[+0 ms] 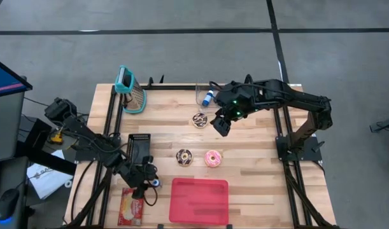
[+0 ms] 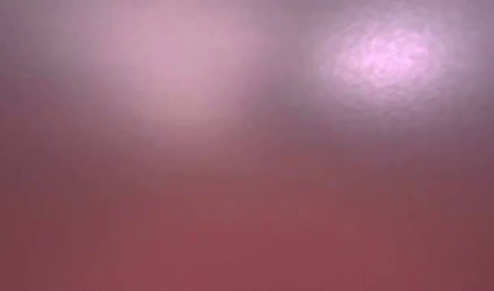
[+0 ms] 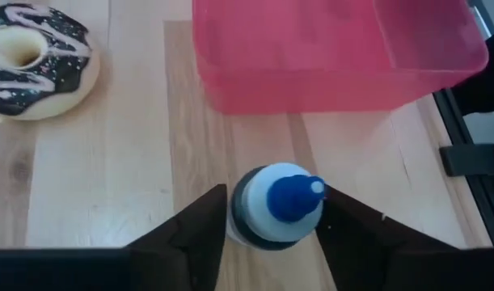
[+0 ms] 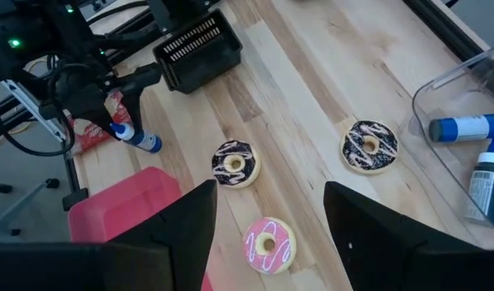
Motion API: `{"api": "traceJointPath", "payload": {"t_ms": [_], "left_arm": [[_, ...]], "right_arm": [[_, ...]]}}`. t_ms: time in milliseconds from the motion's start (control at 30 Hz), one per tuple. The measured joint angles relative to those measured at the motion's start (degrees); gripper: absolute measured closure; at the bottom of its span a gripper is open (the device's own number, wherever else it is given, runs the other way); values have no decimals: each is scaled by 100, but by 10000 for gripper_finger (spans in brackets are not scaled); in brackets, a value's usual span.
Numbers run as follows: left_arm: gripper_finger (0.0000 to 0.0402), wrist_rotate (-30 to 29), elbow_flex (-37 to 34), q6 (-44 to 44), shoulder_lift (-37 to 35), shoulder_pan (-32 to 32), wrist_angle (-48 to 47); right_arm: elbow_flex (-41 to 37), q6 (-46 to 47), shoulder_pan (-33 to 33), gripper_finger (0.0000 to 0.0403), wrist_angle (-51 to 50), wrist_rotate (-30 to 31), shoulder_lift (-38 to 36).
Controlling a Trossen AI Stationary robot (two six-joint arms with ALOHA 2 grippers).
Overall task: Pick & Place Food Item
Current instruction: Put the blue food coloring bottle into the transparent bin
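The left claw (image 3: 271, 242) brackets a small blue-capped bottle (image 3: 276, 206) at the bottom centre of the left wrist view, its fingers (image 3: 200, 234) still closing around the bottle, not yet gripping it. The bottle stands upright on the wooden table (image 3: 133, 162), just short of the red tray (image 3: 335, 56) in the upper right, so that a short carry would land it inside. From overhead, this claw (image 1: 145, 180) sits at lower left, between a black basket (image 1: 139, 145) and a red snack packet (image 1: 130, 207).

The right claw (image 4: 267, 234), spread and empty, hangs above centre. Below it lie the food items: a chocolate donut (image 4: 235, 162), a pink donut (image 4: 268, 244) and a second chocolate donut (image 4: 369, 146), all untouched and outside the tray. A clear bin (image 4: 465, 137) at right holds more bottles. The low view shows only a pink blur.
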Motion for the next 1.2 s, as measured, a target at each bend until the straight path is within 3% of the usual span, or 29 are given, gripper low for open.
{"api": "traceJointPath", "payload": {"t_ms": [200, 433, 633, 967, 1200], "left_arm": [[295, -226, -3, -26, -19, 274, 121], [295, -770, -11, 16, -384, 953, 613], [295, -1077, -4, 225, -1037, 1959, 1389], [295, -747, 4, 27, -1199, 3848, 3577], [295, -185, 448, -38, -801, 4476, 3972]], "right_arm": [[0, -48, -17, 182, 17, 1, 0], [-1, -271, 33, 182, 70, 251, 0], [0, -553, 33, 182, 198, 361, 0], [0, -1286, -74, 182, 443, 872, 24], [0, -1598, -336, 182, 780, 890, 83]]}}
